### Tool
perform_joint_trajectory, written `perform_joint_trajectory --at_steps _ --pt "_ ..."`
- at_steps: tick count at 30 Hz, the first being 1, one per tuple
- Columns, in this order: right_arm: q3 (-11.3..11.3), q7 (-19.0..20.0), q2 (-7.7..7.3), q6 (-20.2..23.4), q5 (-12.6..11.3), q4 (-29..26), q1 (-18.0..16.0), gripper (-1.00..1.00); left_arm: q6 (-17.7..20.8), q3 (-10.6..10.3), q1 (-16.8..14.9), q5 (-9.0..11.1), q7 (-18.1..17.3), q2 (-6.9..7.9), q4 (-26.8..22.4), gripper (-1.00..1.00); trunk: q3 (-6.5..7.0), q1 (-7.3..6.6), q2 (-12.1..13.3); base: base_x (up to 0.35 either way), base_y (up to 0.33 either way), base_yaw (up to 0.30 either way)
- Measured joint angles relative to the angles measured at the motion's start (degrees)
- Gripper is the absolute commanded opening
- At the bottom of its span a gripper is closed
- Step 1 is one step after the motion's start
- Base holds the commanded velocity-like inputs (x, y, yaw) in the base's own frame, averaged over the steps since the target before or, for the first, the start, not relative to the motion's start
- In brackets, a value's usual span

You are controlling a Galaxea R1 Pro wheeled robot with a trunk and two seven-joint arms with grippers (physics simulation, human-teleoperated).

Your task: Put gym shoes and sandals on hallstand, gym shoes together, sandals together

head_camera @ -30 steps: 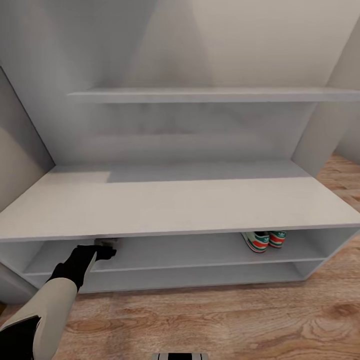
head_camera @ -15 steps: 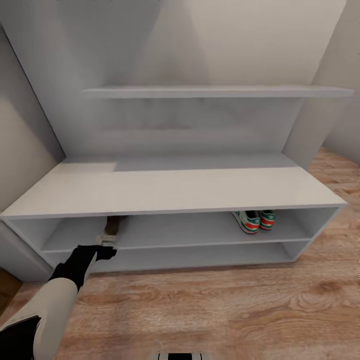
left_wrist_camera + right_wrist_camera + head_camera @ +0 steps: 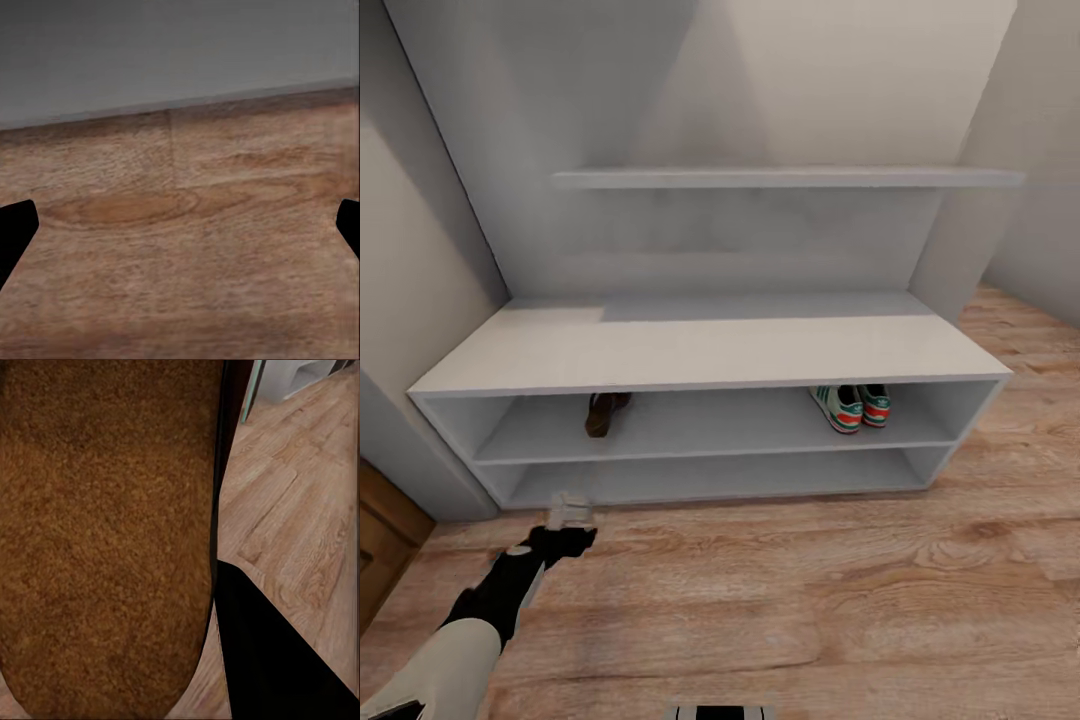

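Note:
The light-grey hallstand [image 3: 700, 350] stands against the wall, with a grey wall shelf [image 3: 780, 178] above it. On its upper open level, one dark-brown sandal [image 3: 604, 411] lies at the left. The two cream gym shoes [image 3: 850, 406] sit side by side at the right. My left gripper [image 3: 570, 511] hovers open over the corridor floor [image 3: 810, 600] just in front of the rack, its fingers [image 3: 16, 225] wide apart and empty. In the right wrist view a tan cork-like sandal sole [image 3: 105, 532] lies pressed against a black finger [image 3: 277, 667].
A brown wooden door [image 3: 380, 540] edges in at the lower left, beside the wall. A wall closes in on the left side of the rack. The rack's lower level [image 3: 710, 478] holds nothing. Open plank floor stretches in front and to the right.
The camera has backed away from the rack. My left gripper has come out from under the bench top to above the floor, and the sandal stays on the shelf.

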Motion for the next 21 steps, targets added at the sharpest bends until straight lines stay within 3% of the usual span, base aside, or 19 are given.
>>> perform_joint_trajectory --at_steps 1,6,8,12,16,21 --pt "0.0 0.0 0.0 0.0 0.0 0.02 0.0 -1.0 -5.28 0.1 4.08 1.97 -3.43 -0.06 -0.2 1.0 0.0 -0.01 0.0 -0.187 0.0 0.0" --pt "0.0 0.0 0.0 0.0 -0.02 -0.02 0.0 -1.0 -17.35 0.32 12.42 6.47 -12.51 0.27 -0.44 1.0 0.0 -0.03 -0.01 -0.056 0.0 0.0" --pt "0.0 0.02 0.0 -0.01 -0.03 -0.05 0.0 -1.0 -21.05 0.32 16.72 10.13 -20.57 2.4 -0.41 1.0 0.0 -0.04 -0.01 -0.006 0.0 0.0" --pt "0.0 0.07 0.01 -0.13 -0.12 -0.13 0.0 -1.0 -21.99 0.31 18.46 13.57 -28.28 5.36 0.03 1.0 0.01 -0.04 -0.01 -0.001 0.0 0.0" --pt "-0.06 0.02 0.13 -0.17 -0.13 -0.42 0.0 -1.0 -22.16 0.33 18.82 15.43 -30.77 6.85 0.33 1.0 0.01 -0.04 -0.01 -0.004 0.0 0.0" --pt "-0.08 0.0 0.77 -0.29 -0.08 -0.72 0.0 -1.0 -21.98 0.46 18.84 15.57 -30.75 6.34 -0.06 1.0 0.01 -0.01 0.0 -0.228 0.119 0.0"
